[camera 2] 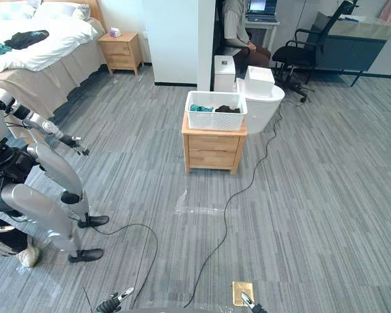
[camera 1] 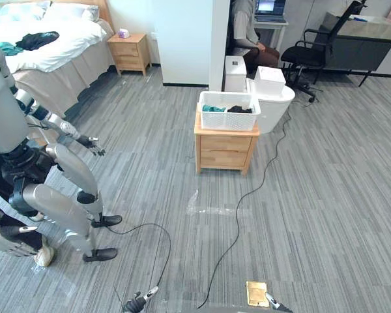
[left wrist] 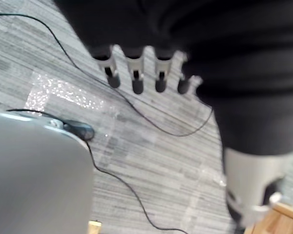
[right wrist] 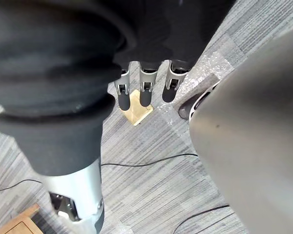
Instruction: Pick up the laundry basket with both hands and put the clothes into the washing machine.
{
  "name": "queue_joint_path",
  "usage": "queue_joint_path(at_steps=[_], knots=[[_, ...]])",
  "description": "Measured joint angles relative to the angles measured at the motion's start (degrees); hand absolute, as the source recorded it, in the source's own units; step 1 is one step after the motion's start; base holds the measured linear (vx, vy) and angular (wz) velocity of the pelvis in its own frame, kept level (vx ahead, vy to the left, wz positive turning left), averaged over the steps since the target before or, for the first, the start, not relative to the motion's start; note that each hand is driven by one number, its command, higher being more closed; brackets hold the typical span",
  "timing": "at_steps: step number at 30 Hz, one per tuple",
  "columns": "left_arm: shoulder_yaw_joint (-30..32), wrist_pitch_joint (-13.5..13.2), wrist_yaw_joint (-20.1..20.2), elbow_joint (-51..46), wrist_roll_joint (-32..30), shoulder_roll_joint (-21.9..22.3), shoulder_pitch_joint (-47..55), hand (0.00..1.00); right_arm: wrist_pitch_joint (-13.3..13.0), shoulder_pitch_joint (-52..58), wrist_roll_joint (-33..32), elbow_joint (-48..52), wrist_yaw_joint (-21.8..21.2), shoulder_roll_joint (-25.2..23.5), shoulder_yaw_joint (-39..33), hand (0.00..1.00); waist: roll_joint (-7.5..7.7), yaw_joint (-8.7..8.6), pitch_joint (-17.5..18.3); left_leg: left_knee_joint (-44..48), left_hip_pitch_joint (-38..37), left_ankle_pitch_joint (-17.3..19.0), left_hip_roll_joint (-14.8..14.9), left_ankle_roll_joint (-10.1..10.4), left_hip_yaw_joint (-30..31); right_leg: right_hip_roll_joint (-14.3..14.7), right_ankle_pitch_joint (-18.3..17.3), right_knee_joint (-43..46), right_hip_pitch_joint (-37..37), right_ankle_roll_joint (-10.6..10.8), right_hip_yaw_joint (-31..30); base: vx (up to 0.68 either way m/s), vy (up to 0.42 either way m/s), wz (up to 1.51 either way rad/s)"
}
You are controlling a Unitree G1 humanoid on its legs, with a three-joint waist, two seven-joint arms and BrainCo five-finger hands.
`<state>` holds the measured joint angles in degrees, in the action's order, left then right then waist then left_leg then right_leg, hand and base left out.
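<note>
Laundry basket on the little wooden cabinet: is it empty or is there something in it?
Partly filled: the laundry basket holds a teal garment and a dark garment, both lying below its rim.

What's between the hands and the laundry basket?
Mostly bare grey carpet, in the left eye view: a shiny tape patch, a black cable and, by the right hand, a brass floor plate. The laundry basket sits on a wooden cabinet.
</note>
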<state>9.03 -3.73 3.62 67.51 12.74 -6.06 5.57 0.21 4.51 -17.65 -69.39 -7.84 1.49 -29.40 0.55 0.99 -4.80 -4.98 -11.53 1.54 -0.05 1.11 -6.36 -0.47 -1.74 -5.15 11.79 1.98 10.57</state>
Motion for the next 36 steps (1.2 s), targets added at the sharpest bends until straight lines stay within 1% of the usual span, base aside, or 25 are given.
queue_joint_path(at_steps=[36], knots=[[-0.07, -0.38, 0.01, 0.06, 0.03, 0.05, 0.04, 0.0, -0.12, 0.44, -1.51, 0.04, -0.39, 0.22, 1.27, 0.0, -0.18, 0.0, -0.01, -0.11, 0.21, 0.02, 0.02, -0.01, -0.12, 0.04, 0.0, -0.11, -0.2, -0.01, -0.09, 0.0, 0.0, 0.0]])
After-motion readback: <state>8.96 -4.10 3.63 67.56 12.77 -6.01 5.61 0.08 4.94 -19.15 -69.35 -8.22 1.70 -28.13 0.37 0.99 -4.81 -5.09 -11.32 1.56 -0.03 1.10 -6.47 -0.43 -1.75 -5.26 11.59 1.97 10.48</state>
